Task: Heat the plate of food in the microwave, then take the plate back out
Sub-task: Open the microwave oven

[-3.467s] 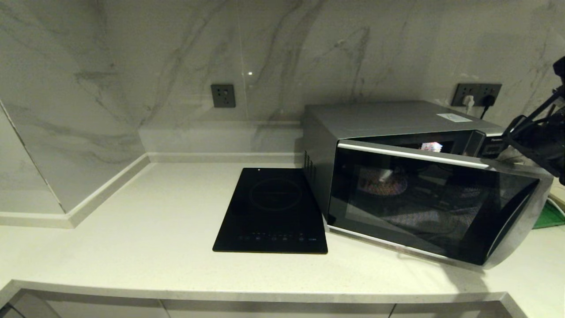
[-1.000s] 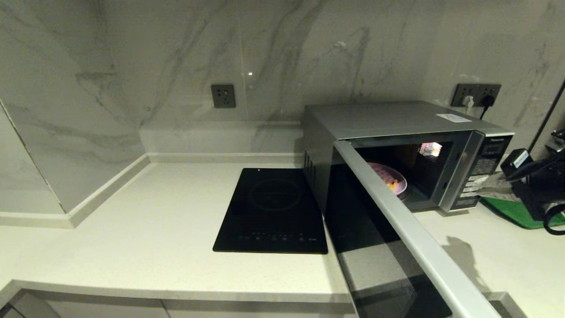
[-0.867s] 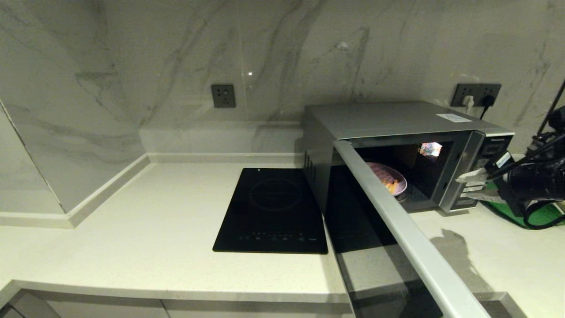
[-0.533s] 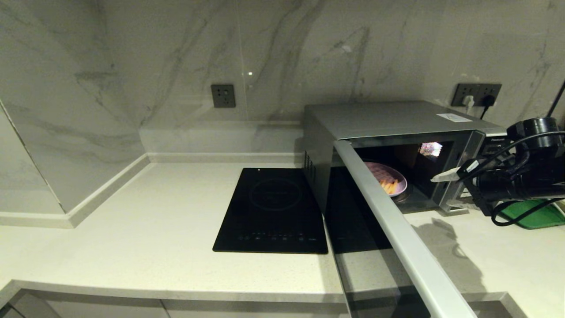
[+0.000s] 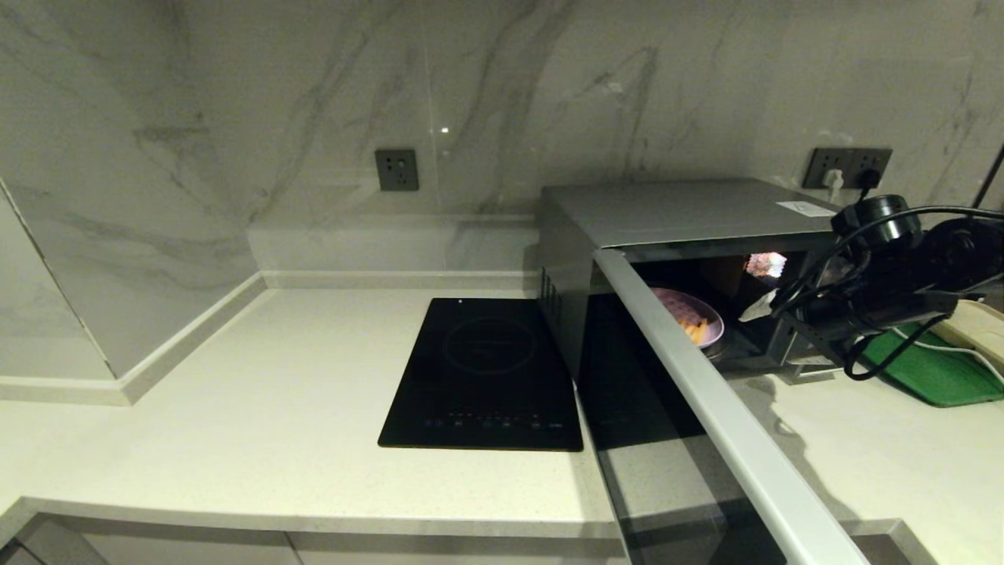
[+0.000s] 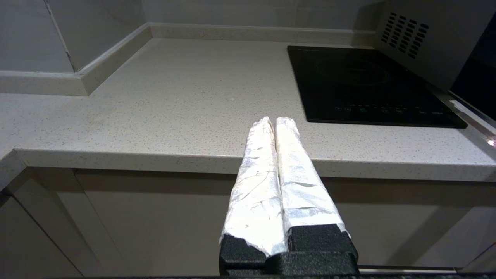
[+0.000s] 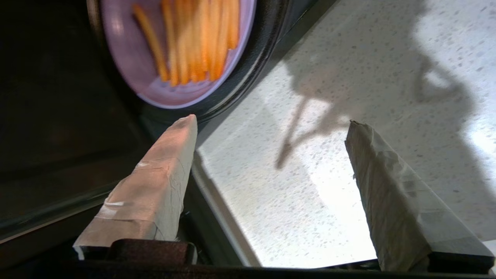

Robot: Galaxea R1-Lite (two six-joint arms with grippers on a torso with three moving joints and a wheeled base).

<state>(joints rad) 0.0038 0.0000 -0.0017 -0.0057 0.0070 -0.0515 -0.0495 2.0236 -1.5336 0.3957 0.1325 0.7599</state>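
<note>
The microwave (image 5: 674,212) stands at the back right of the worktop (image 5: 235,408) with its door (image 5: 706,416) swung wide toward the front edge, and the plate (image 5: 694,314) of orange sticks sits inside on the turntable. The right claw (image 5: 757,308) hangs at the mouth of the cavity, fingers (image 7: 155,193) spread apart and empty, just short of the plate's near rim. The left claw (image 6: 273,122), its fingers pressed together, is parked above worktop height off the worktop's front edge, left of the cooktop (image 5: 486,377).
</note>
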